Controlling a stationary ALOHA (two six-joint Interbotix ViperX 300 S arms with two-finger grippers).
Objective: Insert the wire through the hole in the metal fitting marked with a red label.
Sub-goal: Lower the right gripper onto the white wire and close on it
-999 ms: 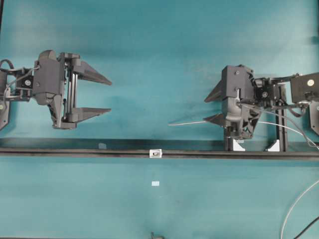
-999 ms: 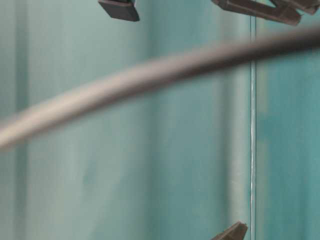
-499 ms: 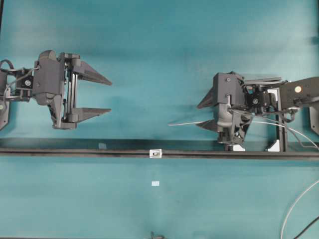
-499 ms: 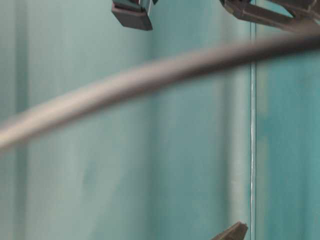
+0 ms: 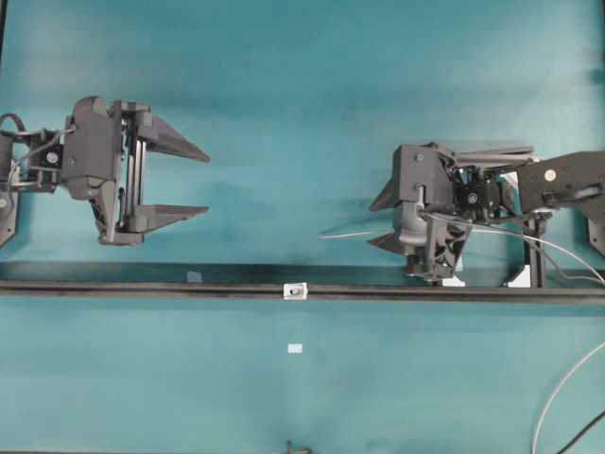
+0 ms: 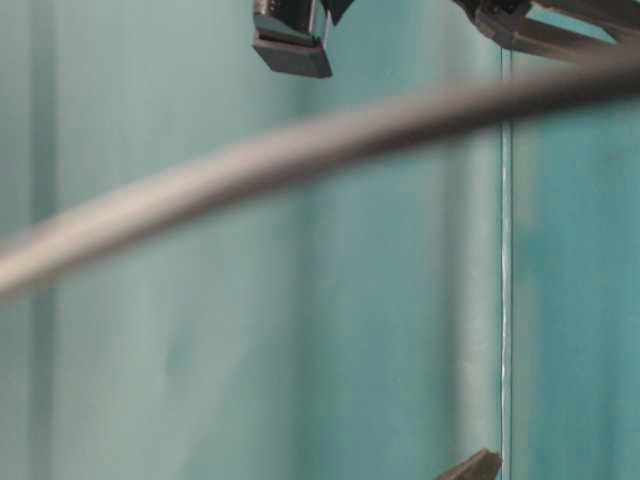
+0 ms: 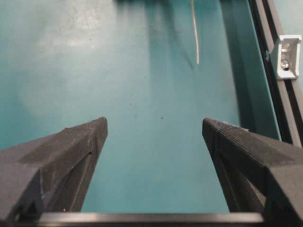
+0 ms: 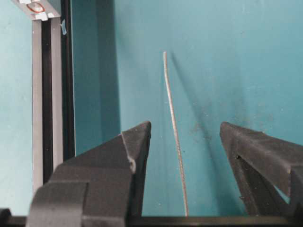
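Observation:
The thin silver wire [image 5: 345, 234] stretches leftward from under my right gripper [image 5: 371, 225], its free tip toward the table's middle. In the right wrist view the wire [image 8: 173, 123] runs between the open fingers of the right gripper [image 8: 185, 125] and touches neither. The small pale metal fitting [image 5: 296, 291] sits on the black rail [image 5: 142, 289]; its red-marked top [image 8: 37, 8] shows at the upper left of that view. My left gripper [image 5: 208, 182] hovers open and empty at the far left, with the wire tip [image 7: 196, 42] and the fitting [image 7: 289, 56] ahead of the left gripper [image 7: 155, 123].
The black rail crosses the whole table. White brackets [image 5: 518, 277] stand on it at the right, under the right arm. A small white tag [image 5: 295, 349] lies in front of the rail. A thicker white cable [image 5: 558, 397] curves at the lower right. A blurred cable [image 6: 300, 150] crosses the table-level view.
My right gripper has slid left along the wire, still open, and its finger reaches lower in the table-level view. The left gripper and the wire have not moved.

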